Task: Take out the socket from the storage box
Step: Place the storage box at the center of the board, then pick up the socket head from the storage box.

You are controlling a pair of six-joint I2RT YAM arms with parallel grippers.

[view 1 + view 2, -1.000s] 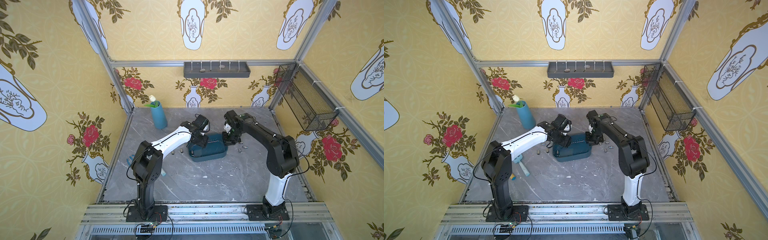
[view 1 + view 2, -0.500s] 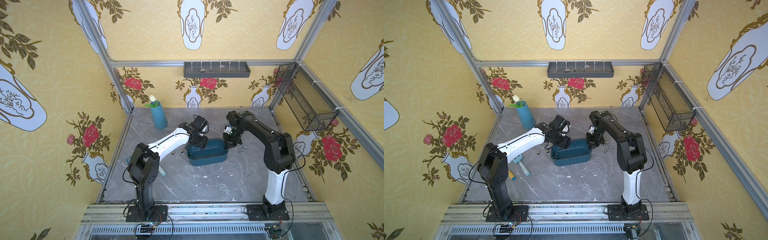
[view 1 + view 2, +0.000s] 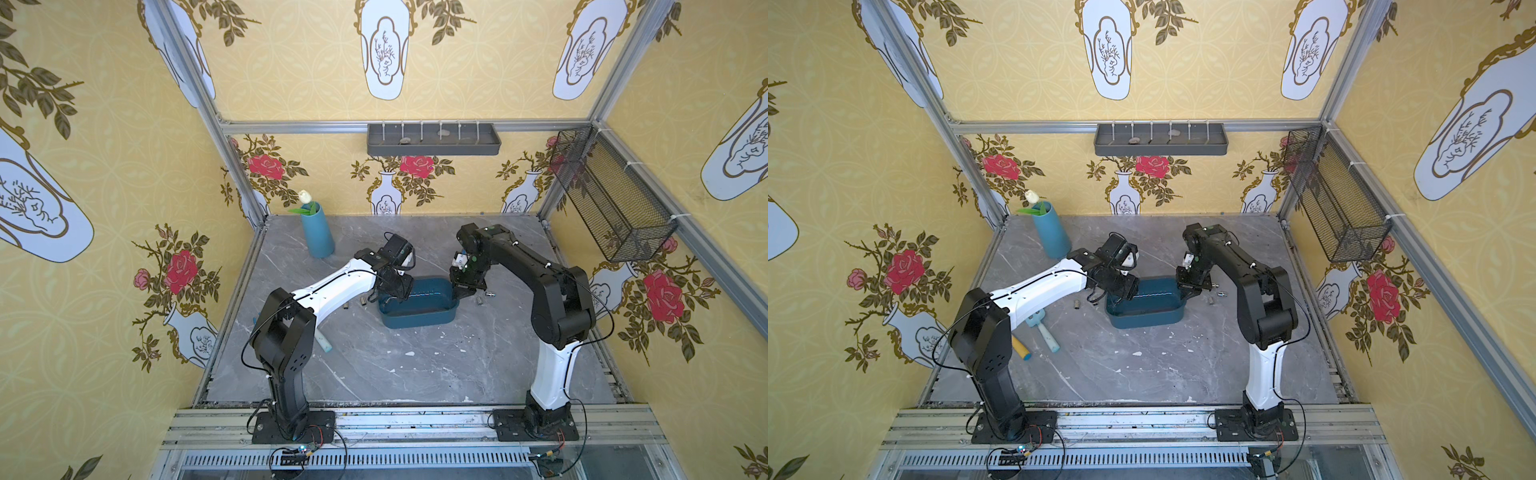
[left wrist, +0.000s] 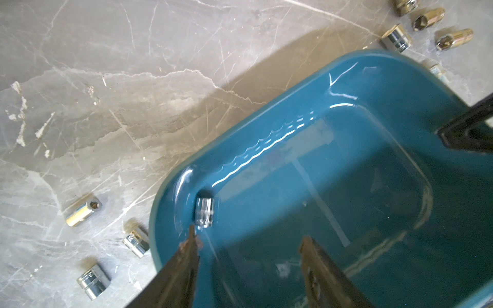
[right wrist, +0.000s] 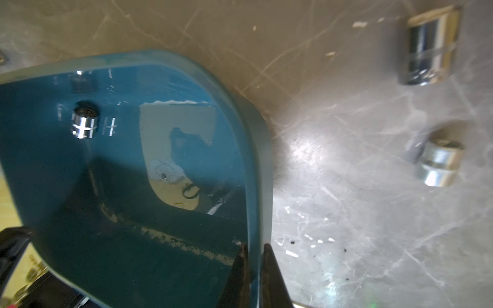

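Note:
The storage box (image 3: 419,318) (image 3: 1146,318), a dark teal tub, sits mid-table between both arms. One chrome socket (image 4: 205,216) (image 5: 84,124) lies inside, in the corner at the box's left end. My left gripper (image 4: 249,237) (image 3: 395,291) is open and reaches down into that end. One of its fingertips (image 4: 192,236) is just short of the socket, and nothing is between the fingers. My right gripper (image 5: 255,248) (image 3: 463,291) is shut on the rim (image 5: 260,186) at the box's right end, one finger inside the wall and one outside.
Loose sockets (image 4: 84,210) (image 4: 135,241) lie on the marble left of the box, and others (image 5: 429,45) (image 5: 438,162) lie to its right. A blue vase (image 3: 318,232) stands at the back left. Handled tools (image 3: 1046,336) lie under the left arm. A grey tray (image 3: 432,141) and a mesh basket (image 3: 611,199) hang on the walls.
The box has swung from askew to lying straight across, a little nearer the front. The left gripper now stands inside its left end. The right gripper has kept its hold on the rim.

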